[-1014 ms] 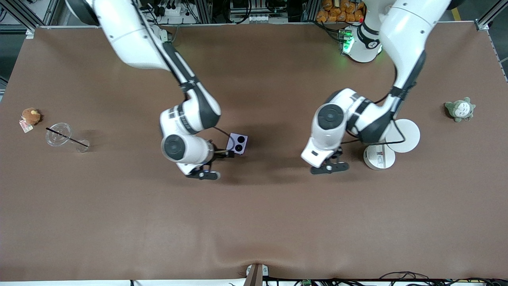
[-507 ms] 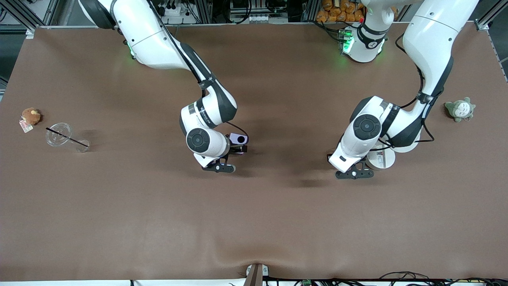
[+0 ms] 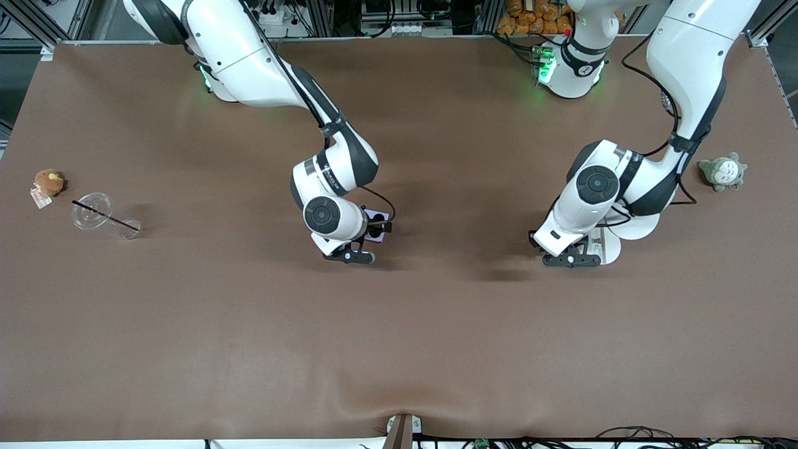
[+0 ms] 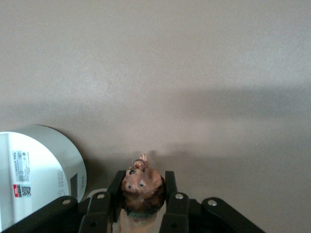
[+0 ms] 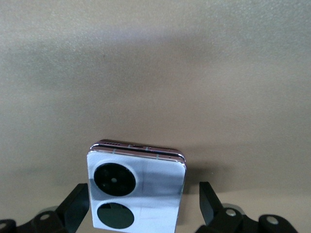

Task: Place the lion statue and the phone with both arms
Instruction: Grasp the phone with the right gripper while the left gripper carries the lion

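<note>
While left gripper (image 4: 142, 204) jaws clamp brown lion statue (image 4: 141, 191), right gripper (image 5: 144, 201) jaws gape round lavender phone (image 5: 137, 191), prob. untouched.

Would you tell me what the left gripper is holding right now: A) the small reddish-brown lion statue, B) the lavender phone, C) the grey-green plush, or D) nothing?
A: the left wrist view shows the left gripper shut on the lion statue, its fingers pressing both sides.

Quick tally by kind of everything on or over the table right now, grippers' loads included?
Plush toys: 2 – orange-brown plush, grey-green plush
Figurines: 1 – lion statue, in left gripper
Phones: 1 – phone, between right gripper's open fingers
Clear cups: 1 – clear cup
White round containers: 1 – white canister
White discs: 1 – white disc
Total: 7
</note>
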You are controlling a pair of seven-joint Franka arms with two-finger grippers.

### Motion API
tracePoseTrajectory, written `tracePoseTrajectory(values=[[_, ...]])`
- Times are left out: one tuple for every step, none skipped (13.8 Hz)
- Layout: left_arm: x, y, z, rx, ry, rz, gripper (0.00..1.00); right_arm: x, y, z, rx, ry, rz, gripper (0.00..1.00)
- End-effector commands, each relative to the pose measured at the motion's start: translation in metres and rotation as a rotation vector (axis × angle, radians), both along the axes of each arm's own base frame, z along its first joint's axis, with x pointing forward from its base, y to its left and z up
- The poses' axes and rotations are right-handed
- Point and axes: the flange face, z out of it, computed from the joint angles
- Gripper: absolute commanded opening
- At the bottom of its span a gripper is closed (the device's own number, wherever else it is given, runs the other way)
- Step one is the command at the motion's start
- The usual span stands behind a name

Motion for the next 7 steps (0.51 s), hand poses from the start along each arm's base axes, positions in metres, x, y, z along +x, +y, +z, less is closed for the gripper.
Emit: tracePoseTrajectory(values=[[-0.010, 0.008, 0.006, 0.016, -0.023, -0.014, 0.00, -0.003, 0.004, -0.003, -0.015, -0.022, -0.029, 1.00], [-0.009, 0.011, 0.005, 0.025, -0.026, -0.021, 0.00, -0.005, 0.007, -0.009, -0.013, -0.033, -0.026, 1.00], [-0.009, 0.014, 0.003, 0.035, -0.027, -0.030, 0.00, -0.006, 0.009, -0.015, -0.014, -0.044, -0.024, 1.00], [-0.007, 0.021, 0.001, 0.035, -0.027, -0.020, 0.00, -0.008, 0.012, -0.016, -0.014, -0.049, -0.020, 1.00], [-0.005, 0.024, 0.000, 0.027, -0.033, -0.015, 0.00, -0.006, 0.009, -0.016, -0.022, -0.056, -0.017, 1.00], [-0.005, 0.024, -0.002, 0.024, -0.032, -0.013, 0.00, -0.006, 0.009, -0.016, -0.030, -0.058, -0.012, 0.65], [-0.005, 0.024, -0.002, 0.022, -0.033, -0.013, 0.00, -0.003, 0.006, -0.015, -0.032, -0.057, -0.013, 0.39]])
